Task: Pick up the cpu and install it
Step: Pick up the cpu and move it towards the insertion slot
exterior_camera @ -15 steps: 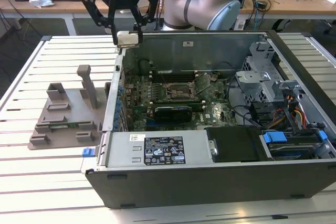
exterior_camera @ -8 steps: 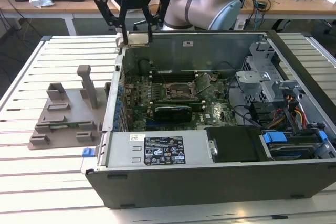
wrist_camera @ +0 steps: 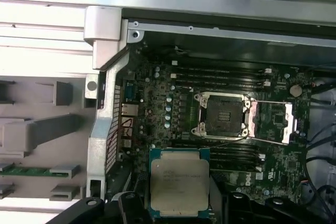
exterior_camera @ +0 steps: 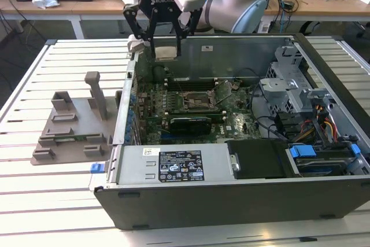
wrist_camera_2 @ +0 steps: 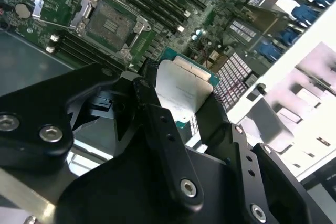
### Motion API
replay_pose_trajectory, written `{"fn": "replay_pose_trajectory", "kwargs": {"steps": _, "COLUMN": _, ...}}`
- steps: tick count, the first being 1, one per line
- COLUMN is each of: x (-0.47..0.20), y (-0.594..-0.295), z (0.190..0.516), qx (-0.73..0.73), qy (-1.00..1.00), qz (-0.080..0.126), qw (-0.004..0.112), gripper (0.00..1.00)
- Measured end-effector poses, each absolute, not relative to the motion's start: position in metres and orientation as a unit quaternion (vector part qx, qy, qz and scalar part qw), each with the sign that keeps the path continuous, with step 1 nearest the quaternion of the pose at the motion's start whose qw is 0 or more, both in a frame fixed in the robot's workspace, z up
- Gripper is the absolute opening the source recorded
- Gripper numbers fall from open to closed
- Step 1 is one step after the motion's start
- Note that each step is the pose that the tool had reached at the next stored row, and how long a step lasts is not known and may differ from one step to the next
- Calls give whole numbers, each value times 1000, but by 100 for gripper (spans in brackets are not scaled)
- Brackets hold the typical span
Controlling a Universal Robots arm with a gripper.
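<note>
The cpu [exterior_camera: 166, 52], a flat square chip with a silver-white top, hangs in the air over the back corner of the open computer case [exterior_camera: 231, 201], on the exterior view's left. My gripper [exterior_camera: 166, 49] is shut on it, one black finger on each side edge. In both wrist views the cpu [wrist_camera_2: 184, 90] [wrist_camera: 178, 182] sits between the fingers [wrist_camera_2: 157, 124], metal top facing the cameras. The empty motherboard socket [wrist_camera: 220, 121] [wrist_camera_2: 107, 22] [exterior_camera: 196, 101] lies below and a little aside, with its metal load plate [wrist_camera: 273, 121] swung open.
A grey moulded tray [exterior_camera: 72, 128] with upright posts stands on the slatted table, at the exterior view's left of the case. Memory slots [wrist_camera: 220, 74] flank the socket. A black card [exterior_camera: 188, 124], the labelled power supply [exterior_camera: 173, 166] and a drive cage with cables [exterior_camera: 300, 96] occupy the case.
</note>
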State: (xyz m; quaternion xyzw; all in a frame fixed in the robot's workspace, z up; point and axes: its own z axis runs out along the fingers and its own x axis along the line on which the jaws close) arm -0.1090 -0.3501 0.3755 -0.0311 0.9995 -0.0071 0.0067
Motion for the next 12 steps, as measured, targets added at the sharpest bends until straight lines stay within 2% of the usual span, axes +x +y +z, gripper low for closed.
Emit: {"fn": "replay_pose_trajectory", "kwargs": {"steps": 12, "x": -83, "y": -347, "z": 352, "qx": -31, "qy": 999, "qz": -7, "qw": 6, "gripper": 55}}
